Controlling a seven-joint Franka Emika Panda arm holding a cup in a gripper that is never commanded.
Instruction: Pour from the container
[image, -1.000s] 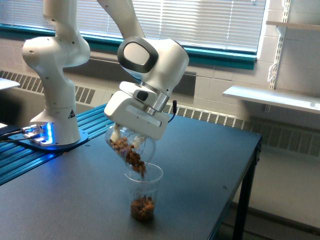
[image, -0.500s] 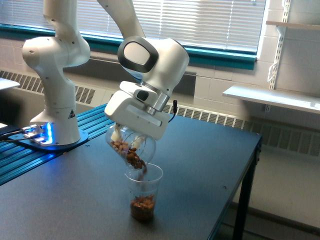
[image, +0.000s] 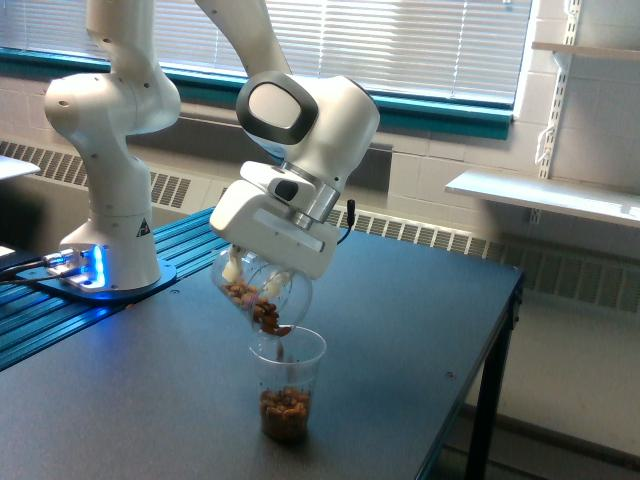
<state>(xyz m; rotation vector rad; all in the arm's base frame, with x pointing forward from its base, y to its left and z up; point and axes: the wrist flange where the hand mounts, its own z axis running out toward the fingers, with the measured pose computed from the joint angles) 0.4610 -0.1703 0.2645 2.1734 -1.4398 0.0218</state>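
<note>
Change since earlier frames: fewer brown pieces remained in the container (image: 258, 297) than before, and the heap in the cup (image: 287, 383) had grown; arm pose was nearly unchanged.
Arm: white Franka arm (image: 305, 130) reached down from the upper left of the exterior view, its wrist angled over the near part of the bench (image: 400, 340).
Claw: claw (image: 250, 275) sat below the white hand housing and was closed on the container; its fingers were mostly hidden behind the housing and the glass, so the exact width of the gap could not be read.
Container: small clear rounded jar, held in the air, tilted steeply with its wide mouth pointing down toward the exterior view's right.
Container position: directly above the rim of the cup, mouth just over the cup's opening; contact between the two could not be determined.
Contents: brown nut-like pieces (image: 266, 312) were gathered at the low lip of the jar, with a few falling into the cup.
Cup: tall tapered clear plastic cup stood upright on the bench, with brown pieces covering its bottom portion.
Bench: dark flat top, black leg visible at the exterior view's right.
Arm base: white pedestal (image: 108, 250) stood on blue rails at the exterior view's left, blue light lit beside it.
Background: window blinds, wall radiator, wall shelf.
</note>
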